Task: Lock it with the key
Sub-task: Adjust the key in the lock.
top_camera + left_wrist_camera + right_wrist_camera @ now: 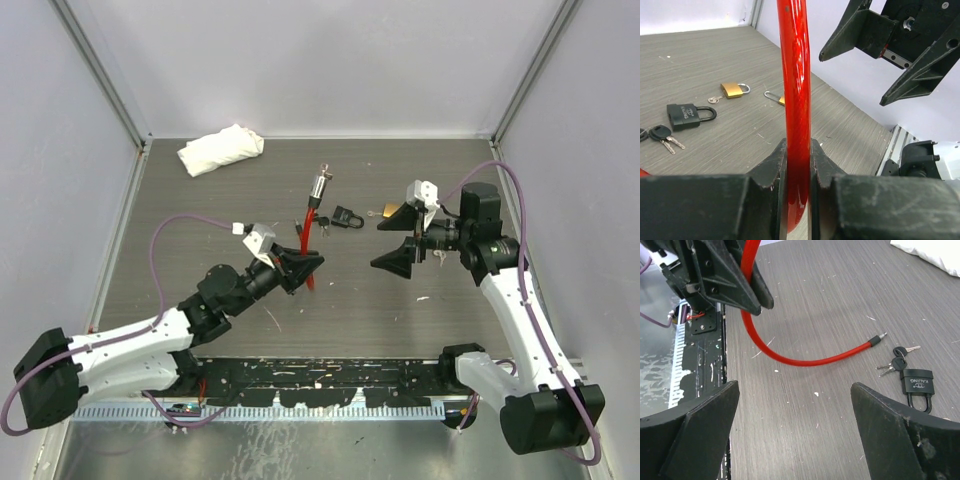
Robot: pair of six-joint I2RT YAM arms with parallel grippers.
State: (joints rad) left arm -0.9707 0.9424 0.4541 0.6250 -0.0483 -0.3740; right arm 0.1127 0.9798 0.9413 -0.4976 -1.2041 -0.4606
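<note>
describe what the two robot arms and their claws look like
Both arms have white shells on the long links, with black joints and bases: left arm, right arm. A thin purple cable loops along each: left cable, right cable. The left claw and right claw are black, each with two wedge-shaped fingers, scuffed on the surface. A small white block sits by each wrist.

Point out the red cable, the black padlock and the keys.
red cable (805, 361), right wrist view, on the low curve of its middle stretch.
black padlock (916, 382), right wrist view, on its body, at the brand lettering.
keys (899, 363), right wrist view, on a black key head.
</note>
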